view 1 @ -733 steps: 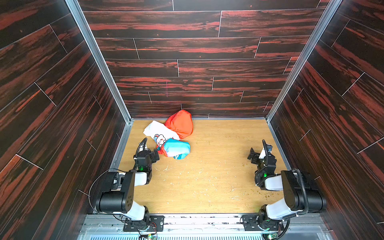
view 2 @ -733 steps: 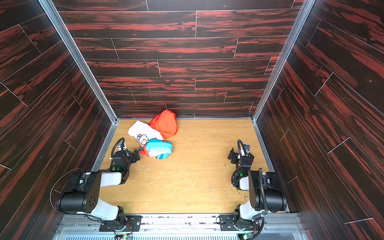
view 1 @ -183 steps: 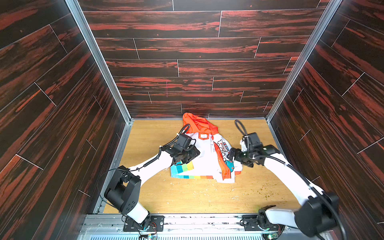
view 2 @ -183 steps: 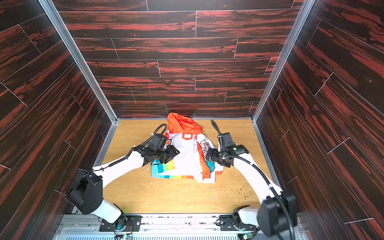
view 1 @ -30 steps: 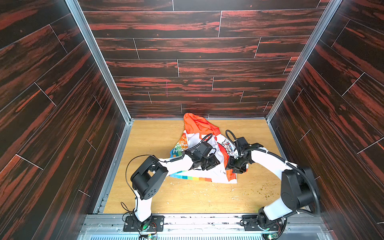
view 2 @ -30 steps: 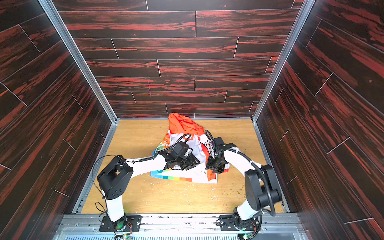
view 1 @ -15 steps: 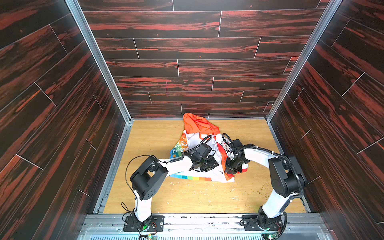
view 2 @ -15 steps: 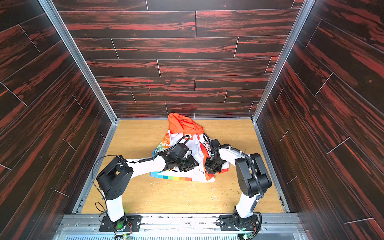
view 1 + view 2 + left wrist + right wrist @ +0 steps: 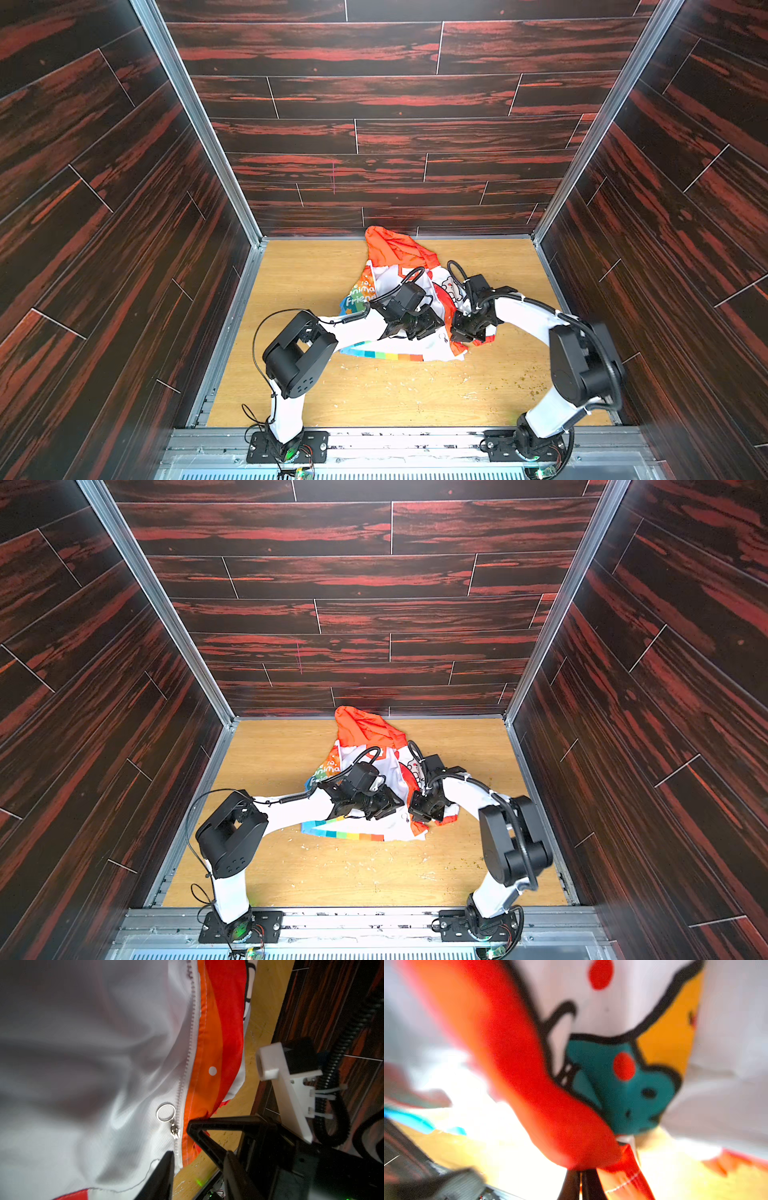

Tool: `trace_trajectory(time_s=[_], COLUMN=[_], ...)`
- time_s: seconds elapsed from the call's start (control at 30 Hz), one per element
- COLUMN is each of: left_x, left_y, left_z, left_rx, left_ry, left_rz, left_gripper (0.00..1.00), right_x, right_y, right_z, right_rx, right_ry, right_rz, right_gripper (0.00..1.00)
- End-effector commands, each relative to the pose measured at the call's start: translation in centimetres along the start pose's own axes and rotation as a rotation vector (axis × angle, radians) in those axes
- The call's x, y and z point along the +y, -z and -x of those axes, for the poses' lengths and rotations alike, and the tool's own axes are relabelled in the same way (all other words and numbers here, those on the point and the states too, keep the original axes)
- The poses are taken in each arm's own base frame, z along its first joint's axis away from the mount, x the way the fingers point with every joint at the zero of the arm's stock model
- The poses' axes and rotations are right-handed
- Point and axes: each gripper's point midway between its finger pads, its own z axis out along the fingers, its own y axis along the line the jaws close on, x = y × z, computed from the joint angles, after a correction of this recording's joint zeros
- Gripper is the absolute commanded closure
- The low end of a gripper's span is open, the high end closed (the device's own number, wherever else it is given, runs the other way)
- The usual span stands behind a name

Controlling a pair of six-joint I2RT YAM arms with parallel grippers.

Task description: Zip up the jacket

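Note:
The jacket (image 9: 398,250) lies spread on the wooden floor with its orange hood at the back, seen in both top views (image 9: 365,726). Its rainbow hem (image 9: 386,355) faces the front. In the left wrist view the white zipper (image 9: 192,1022) runs beside an orange-red front edge (image 9: 209,1047), and the slider with its ring pull (image 9: 166,1113) sits near the hem. My left gripper (image 9: 199,1167) is partly open just below the slider, one fingertip (image 9: 166,1165) on the white fabric. My right gripper (image 9: 580,1183) is shut on the orange-red edge (image 9: 623,1159). It also shows in the top view (image 9: 459,332).
Dark wood-panel walls (image 9: 124,249) with metal corner rails close in the floor on three sides. Small crumbs (image 9: 536,388) are scattered on the wooden floor (image 9: 299,270). Both arm bases are bolted to the front rail (image 9: 415,440).
My right gripper has closed on the jacket's orange-red front edge, and its arm has drawn in toward the middle. The left gripper has moved in over the jacket and partly closed.

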Motion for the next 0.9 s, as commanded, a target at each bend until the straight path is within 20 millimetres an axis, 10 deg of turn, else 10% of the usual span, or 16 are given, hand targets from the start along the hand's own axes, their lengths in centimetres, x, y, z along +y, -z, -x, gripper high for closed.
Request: trace_trajectory(time_s=[0.0, 0.87], left_x=[-2.4, 0.1], left_y=[-0.4, -0.4], left_z=[0.5, 2.1], left_rx=[0.000, -0.124], left_ry=[0.085, 0.316], left_rz=[-0.130, -0.354], left_gripper=[0.59, 0.52], right_x=[0.6, 2.7], right_y=[2.0, 5.2], right_z=[-0.1, -0.1], right_rx=[-0.018, -0.017], right_ry=[-0.018, -0.037], right_rz=[0.042, 0.201], right_gripper=[0.99, 1.00])
